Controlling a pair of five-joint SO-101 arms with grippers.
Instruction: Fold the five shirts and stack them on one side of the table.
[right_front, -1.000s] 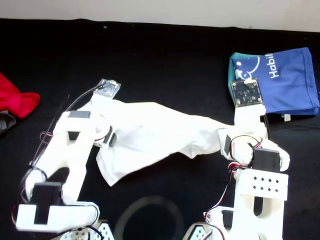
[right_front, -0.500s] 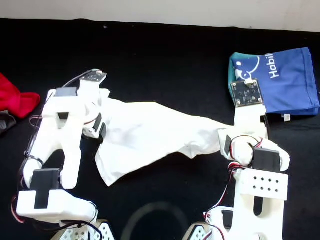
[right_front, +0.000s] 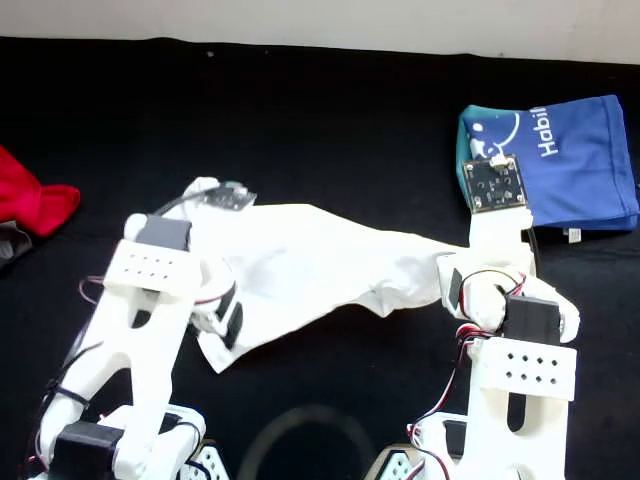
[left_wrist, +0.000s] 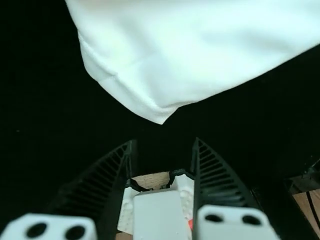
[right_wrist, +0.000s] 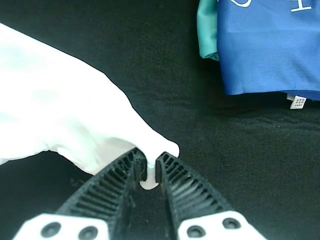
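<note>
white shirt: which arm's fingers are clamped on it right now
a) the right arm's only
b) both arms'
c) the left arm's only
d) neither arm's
A: in the right wrist view the right arm's fingers are shut on a bunched edge of the white shirt, while in the left wrist view the left arm's fingers stand apart with nothing between them and the shirt's corner lies beyond their tips.

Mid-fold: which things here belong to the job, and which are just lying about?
Job: white shirt, pinched by the right gripper; open left gripper near its corner; folded blue shirt over a teal cloth; red shirt at the edge.
Lying about: nothing; the dark bundle beside the red shirt, though cut off, is most likely a shirt for the job too.
</note>
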